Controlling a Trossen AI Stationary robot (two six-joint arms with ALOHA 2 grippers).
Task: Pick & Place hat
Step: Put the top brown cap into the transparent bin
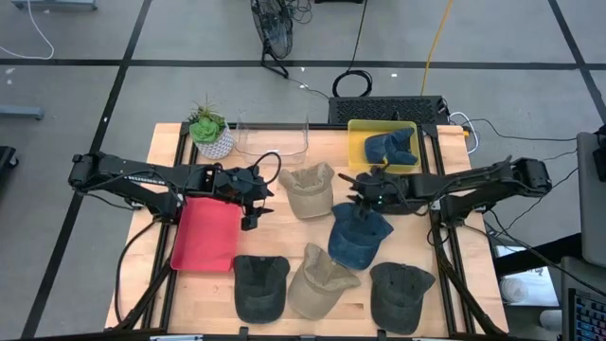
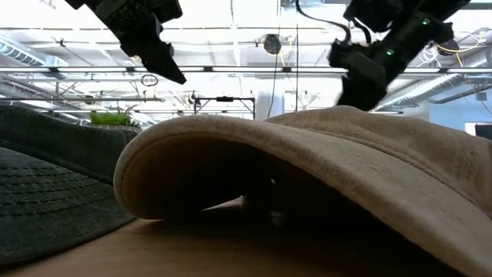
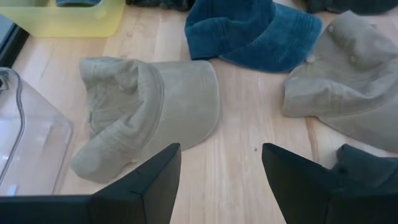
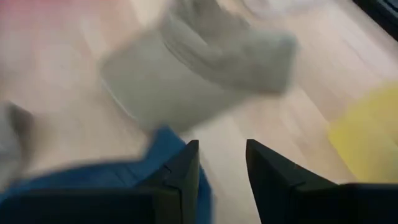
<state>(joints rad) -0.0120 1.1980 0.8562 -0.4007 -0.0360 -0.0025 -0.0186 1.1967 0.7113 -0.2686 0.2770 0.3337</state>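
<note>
Several caps lie on the wooden table: a tan one (image 1: 310, 188) at the middle, a blue one (image 1: 358, 235), a second tan one (image 1: 322, 281) and two dark ones (image 1: 260, 287) (image 1: 400, 294) near the front edge. Another blue cap (image 1: 390, 147) lies in the yellow bin (image 1: 360, 156). My left gripper (image 1: 258, 204) is open and empty, raised to the left of the middle tan cap (image 3: 149, 112). My right gripper (image 1: 365, 189) is open and empty, above the blue cap's far edge (image 4: 93, 180), between it and the tan cap (image 4: 199, 68).
A red tray (image 1: 206, 234) lies under the left arm. A clear bin (image 1: 273, 137) and a potted plant (image 1: 210, 131) stand along the far edge. In the low view the front tan cap (image 2: 307, 177) fills the foreground, with both grippers above it.
</note>
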